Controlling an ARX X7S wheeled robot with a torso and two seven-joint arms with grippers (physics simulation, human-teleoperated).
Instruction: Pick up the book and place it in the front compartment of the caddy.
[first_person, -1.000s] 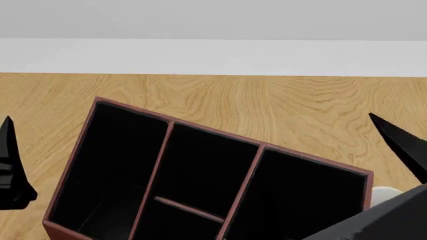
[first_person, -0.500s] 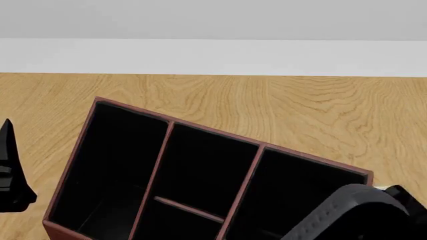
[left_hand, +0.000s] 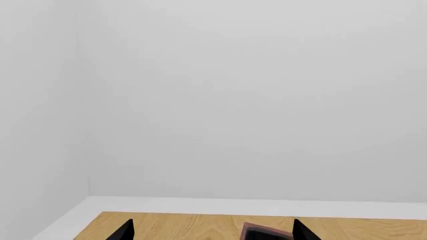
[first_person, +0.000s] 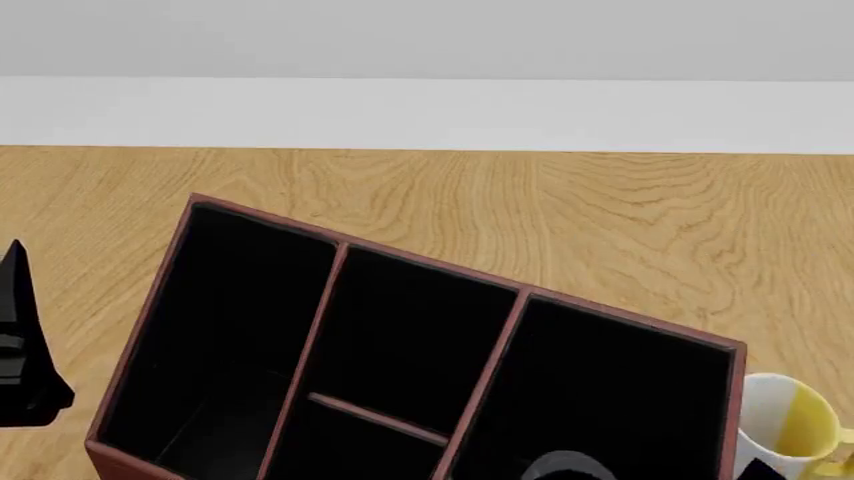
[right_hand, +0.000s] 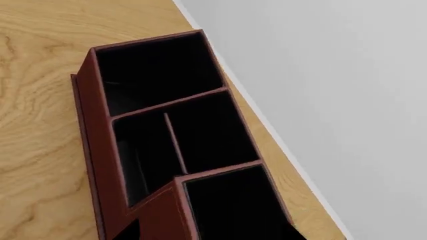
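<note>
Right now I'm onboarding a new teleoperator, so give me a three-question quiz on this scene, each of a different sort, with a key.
1. True or false: the book is lying inside one of the compartments of the caddy.
2. Multiple choice: in the head view, the mug stands
A. inside the caddy
B. on the table beside the caddy's right end
C. on top of the caddy's tall section
3. Fill in: the mug is white and ____.

Key
1. False; every compartment that shows is empty, and no book shows in any view.
2. B
3. yellow
</note>
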